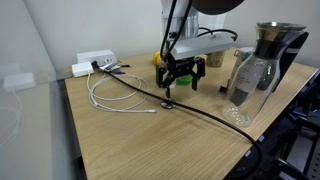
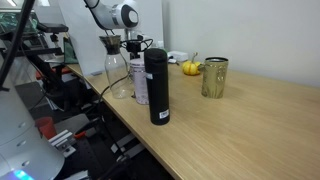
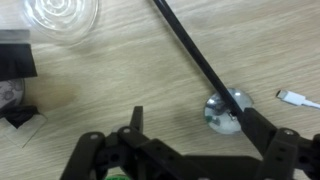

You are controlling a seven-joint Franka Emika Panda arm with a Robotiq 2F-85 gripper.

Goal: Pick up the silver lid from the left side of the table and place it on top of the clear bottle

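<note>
As the black two-fingered gripper (image 3: 190, 115) hangs low over the pale wood-grain table (image 3: 110, 70), its jaws stand wide apart and hold nothing. Closest to it in the wrist view, the small flat round silver lid (image 3: 225, 111) lies on the table just inside one fingertip, shiny and low, well off the middle of the gap. A thin black rubbery cable (image 3: 190, 50) runs slantwise across the board and passes over the lid. Just past that finger lies the white plug end of a thin white cable (image 3: 296, 98). Farther up the same view, the ribbed base of the clear bottle shows from above as rings of transparent glass, well apart from the lid. A dark boxy shape at the picture's edge is too blurred to name.

In an exterior view the gripper (image 1: 180, 75) sits just above the lid, a small grey spot (image 1: 168, 102) under the black cable. The white cable loops away toward a white power block (image 1: 93, 62). The large clear bottle with a dark top (image 1: 277, 45) stands near. In an exterior view a tall matte black cylindrical flask (image 2: 157, 85) stands nearest, then a brassy metal mug (image 2: 214, 77) and a small yellow rounded object (image 2: 190, 68).
</note>
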